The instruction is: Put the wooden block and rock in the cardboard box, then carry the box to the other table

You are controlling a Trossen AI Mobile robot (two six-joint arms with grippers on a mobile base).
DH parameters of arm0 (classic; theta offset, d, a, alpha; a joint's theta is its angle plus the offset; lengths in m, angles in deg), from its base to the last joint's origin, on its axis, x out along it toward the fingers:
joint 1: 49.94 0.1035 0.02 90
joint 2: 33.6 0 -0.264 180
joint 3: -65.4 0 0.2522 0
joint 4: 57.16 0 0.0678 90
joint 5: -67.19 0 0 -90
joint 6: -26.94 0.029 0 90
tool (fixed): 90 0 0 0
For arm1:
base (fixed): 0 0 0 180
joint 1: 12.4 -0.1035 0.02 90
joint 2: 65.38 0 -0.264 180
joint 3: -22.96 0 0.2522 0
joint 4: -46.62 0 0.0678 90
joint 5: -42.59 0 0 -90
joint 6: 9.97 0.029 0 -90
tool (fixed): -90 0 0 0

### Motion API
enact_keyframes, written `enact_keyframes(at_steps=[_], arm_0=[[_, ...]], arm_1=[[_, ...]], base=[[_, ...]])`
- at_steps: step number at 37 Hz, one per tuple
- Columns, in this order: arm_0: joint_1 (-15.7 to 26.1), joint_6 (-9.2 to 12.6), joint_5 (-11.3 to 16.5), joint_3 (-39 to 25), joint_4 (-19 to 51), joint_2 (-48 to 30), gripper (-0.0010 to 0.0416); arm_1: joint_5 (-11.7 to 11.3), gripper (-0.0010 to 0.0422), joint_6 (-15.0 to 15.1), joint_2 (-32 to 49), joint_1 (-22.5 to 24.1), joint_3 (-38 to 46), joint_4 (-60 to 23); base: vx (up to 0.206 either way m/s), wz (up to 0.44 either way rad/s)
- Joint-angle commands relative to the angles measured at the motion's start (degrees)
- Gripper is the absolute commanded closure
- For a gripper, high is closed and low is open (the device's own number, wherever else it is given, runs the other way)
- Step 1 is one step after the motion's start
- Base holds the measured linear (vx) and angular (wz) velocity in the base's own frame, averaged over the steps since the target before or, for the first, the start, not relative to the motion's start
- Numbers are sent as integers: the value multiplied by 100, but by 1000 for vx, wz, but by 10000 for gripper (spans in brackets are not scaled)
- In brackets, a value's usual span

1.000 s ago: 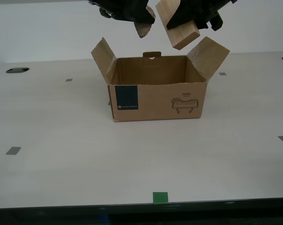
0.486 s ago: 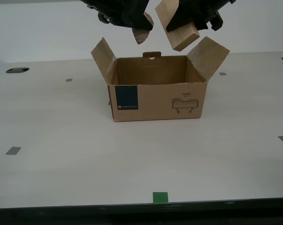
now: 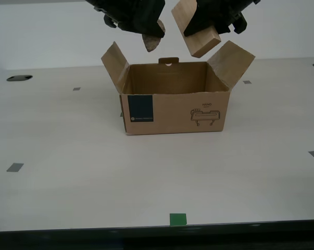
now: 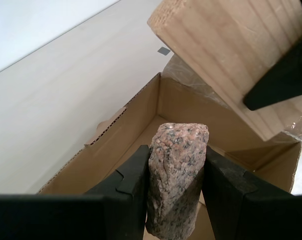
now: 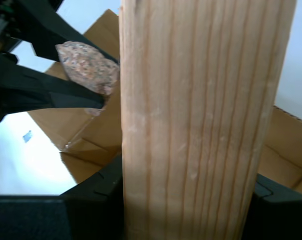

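In the exterior view both my arms ran off the top edge, so only dark lower parts showed. My second gripper [image 3: 151,31] covered most of the rock [image 3: 152,41]; my first gripper [image 3: 201,23] hid the middle of the wooden block [image 3: 198,36]. The cardboard box [image 3: 175,112] hid its own floor behind its front wall. In my first wrist view the wooden block [image 5: 201,120] was cut off at both ends.
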State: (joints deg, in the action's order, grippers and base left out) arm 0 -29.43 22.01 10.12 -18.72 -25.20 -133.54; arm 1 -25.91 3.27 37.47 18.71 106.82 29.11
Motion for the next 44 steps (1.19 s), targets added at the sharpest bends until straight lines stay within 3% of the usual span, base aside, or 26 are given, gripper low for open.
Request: enact_keyframes(at_steps=[1,16,32,36,44], arm_0=[[15,-26,-133,-7,-24,4,405],[46,-26,-142,-7,-17,4,405],[59,-26,-151,-7,-17,4,401],[61,-26,-160,-7,-17,4,374],[61,-17,-245,-7,-20,4,278]], arm_1=[[15,412,24,0,2,7,13],[26,406,2,0,11,7,-26],[22,293,-125,0,13,7,-44],[22,275,-125,0,13,7,-44],[22,253,-127,0,13,7,-46]], base=[[0,0],[0,0],[0,0],[0,0],[0,0]])
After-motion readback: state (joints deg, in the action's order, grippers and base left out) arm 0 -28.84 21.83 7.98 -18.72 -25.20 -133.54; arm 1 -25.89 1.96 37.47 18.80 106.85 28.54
